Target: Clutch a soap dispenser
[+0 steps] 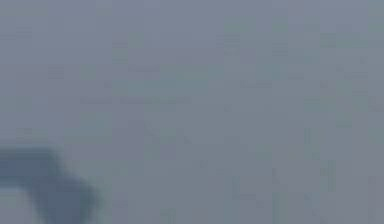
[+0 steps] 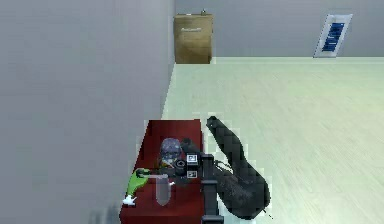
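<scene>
Dark and square-edged, the robot's arm (image 2: 209,205) rises from the arm side view's bottom edge to two small white marker squares, with the gripper (image 2: 160,173) just left of them over a deep red, flat-topped table (image 2: 160,132). Small things lie on the table at the fingers, so whether the gripper holds anything cannot be told. Just below the gripper stands a grey upright container (image 2: 160,192), smooth and cylindrical, which may be the soap dispenser; it is too small to be sure. Left of it lies a bright green object (image 2: 133,186), and beyond the gripper sits a bluish glassy object (image 2: 172,150). A lumpy black bag (image 2: 238,175) slumps against the table's right side on the pale floor (image 2: 300,110). A brown box (image 2: 195,38) and a blue-and-white picture (image 2: 335,35) stand at the far wall. The forward view faces a plain grey wall (image 1: 200,100).
</scene>
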Robot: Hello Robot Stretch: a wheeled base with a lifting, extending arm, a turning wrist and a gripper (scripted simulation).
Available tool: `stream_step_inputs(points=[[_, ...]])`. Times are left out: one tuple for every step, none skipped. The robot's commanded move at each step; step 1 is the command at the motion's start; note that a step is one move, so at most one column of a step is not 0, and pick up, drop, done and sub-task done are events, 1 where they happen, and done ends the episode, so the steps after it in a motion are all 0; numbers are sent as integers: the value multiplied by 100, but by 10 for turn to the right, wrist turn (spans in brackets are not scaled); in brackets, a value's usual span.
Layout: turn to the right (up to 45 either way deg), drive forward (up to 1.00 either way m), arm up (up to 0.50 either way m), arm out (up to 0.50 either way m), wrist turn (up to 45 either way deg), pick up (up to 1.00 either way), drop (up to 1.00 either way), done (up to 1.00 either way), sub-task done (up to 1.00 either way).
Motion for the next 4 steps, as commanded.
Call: stream_step_inputs(points=[[0, 0, 0, 0, 120, 0, 0, 0, 0], [0, 0, -30, 0, 0, 0, 0, 0, 0], [0, 0, 0, 0, 0, 100, 0, 0, 0], [0, 0, 10, 0, 0, 0, 0, 0, 0]])
